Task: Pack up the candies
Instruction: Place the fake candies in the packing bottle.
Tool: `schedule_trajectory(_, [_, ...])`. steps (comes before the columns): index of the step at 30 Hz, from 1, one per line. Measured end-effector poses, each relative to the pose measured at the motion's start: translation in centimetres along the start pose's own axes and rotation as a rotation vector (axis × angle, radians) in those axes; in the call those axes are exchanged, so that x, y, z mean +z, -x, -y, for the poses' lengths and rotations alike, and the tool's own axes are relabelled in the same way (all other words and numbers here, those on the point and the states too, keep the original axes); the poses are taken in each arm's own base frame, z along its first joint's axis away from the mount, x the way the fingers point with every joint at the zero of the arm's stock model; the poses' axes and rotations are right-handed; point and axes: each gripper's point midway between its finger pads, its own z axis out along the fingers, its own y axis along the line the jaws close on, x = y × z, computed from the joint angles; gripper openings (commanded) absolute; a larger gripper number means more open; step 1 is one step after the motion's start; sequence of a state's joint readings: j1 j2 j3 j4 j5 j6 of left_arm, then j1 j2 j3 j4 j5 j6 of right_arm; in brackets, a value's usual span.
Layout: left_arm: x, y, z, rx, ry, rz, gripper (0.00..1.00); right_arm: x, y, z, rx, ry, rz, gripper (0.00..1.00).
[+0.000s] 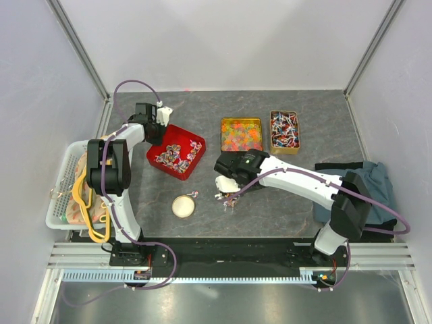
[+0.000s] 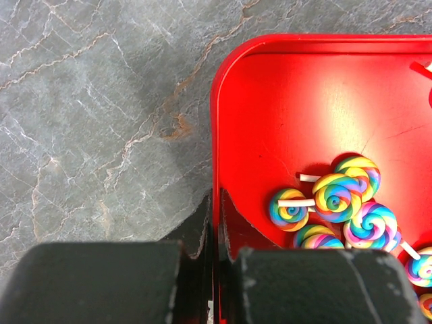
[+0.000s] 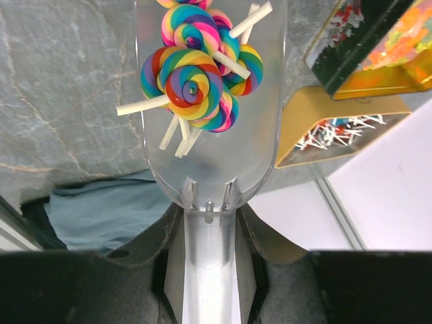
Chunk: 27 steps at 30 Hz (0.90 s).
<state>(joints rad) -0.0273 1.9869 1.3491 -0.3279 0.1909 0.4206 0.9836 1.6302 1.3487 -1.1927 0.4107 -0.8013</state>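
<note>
Your left gripper (image 2: pixel 214 226) pinches the red tray (image 2: pixel 304 88) rim, steadying it; your right gripper (image 3: pixel 209 236) clamps the scoop (image 3: pixel 210 169) holding candies (image 3: pixel 192 88), near the middle of the table.

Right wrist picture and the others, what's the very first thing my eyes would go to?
The rainbow swirl lollipops jump out first, heaped in a clear scoop that the right gripper holds over the middle of the grey table. Next comes the bright red tray on the left, with more lollipops inside and the left gripper pinching its rim.
</note>
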Motion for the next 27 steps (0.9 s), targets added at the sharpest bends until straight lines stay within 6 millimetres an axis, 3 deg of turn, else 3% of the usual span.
schedule_trajectory(27, [0.3,-0.4,0.6,0.000,-0.025,0.011,0.02,-2.4,1.6,1.4,-0.221,-0.162,-0.233,0.00])
